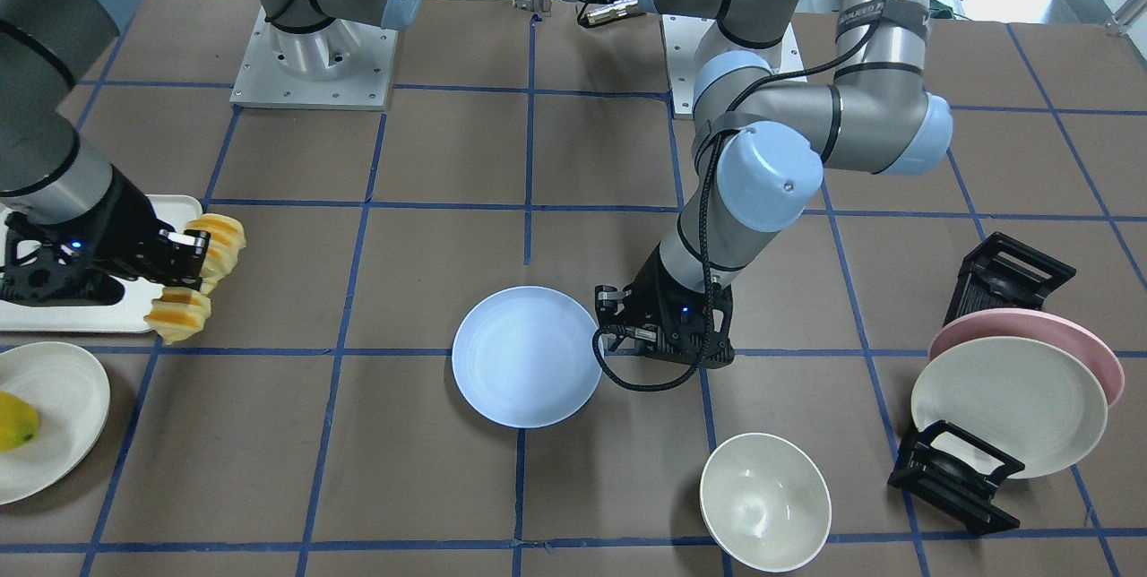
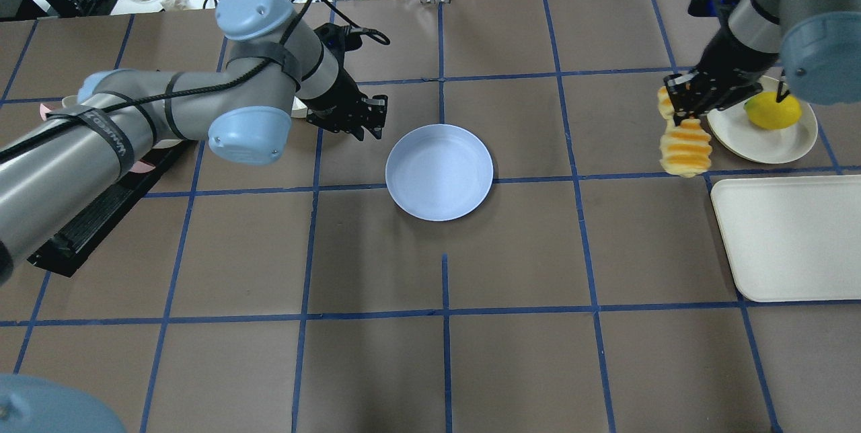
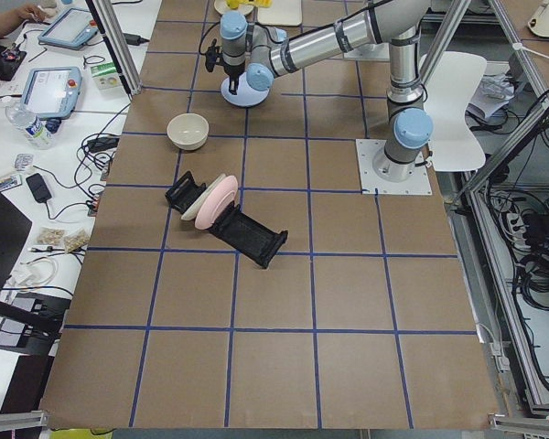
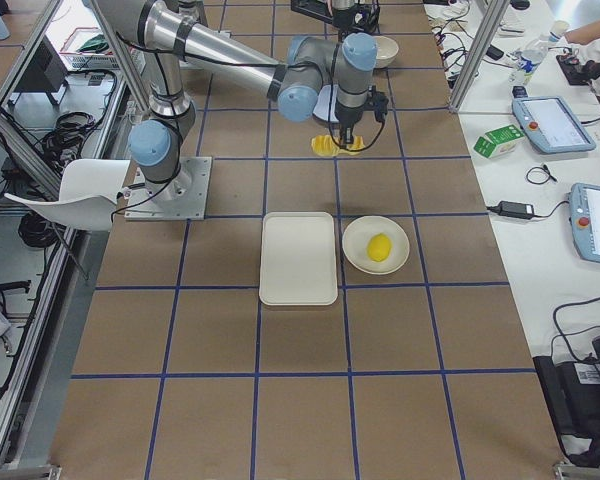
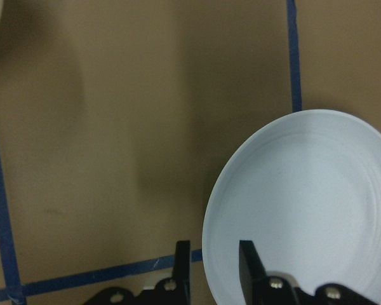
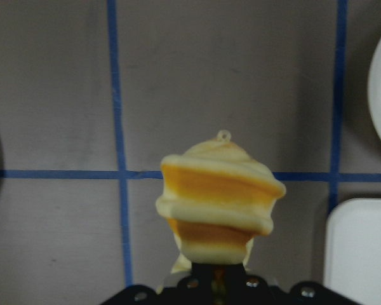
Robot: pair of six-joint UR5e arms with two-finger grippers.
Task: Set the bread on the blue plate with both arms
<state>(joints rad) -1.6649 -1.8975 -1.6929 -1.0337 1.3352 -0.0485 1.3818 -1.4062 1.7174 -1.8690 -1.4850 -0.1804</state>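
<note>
The blue plate (image 1: pixel 524 371) lies flat on the brown table, also in the overhead view (image 2: pixel 440 174) and the left wrist view (image 5: pixel 305 210). My left gripper (image 1: pixel 614 319) hovers well above the plate's rim on the robot's left side (image 2: pixel 368 125). Its fingers (image 5: pixel 249 264) stand a narrow gap apart, with the rim showing between them, and hold nothing. My right gripper (image 1: pixel 193 263) is shut on the middle of the bread (image 2: pixel 686 147), an orange-and-yellow ridged loaf. It holds the bread (image 6: pixel 219 203) in the air beside the tray, well apart from the plate.
A cream tray (image 2: pixel 787 238) lies at the robot's right. Beyond it is a cream plate (image 2: pixel 740 130) with a yellow fruit (image 2: pixel 772 110). A white bowl (image 1: pixel 764 501) and a black rack with pink and cream plates (image 1: pixel 1013 402) stand on the robot's left.
</note>
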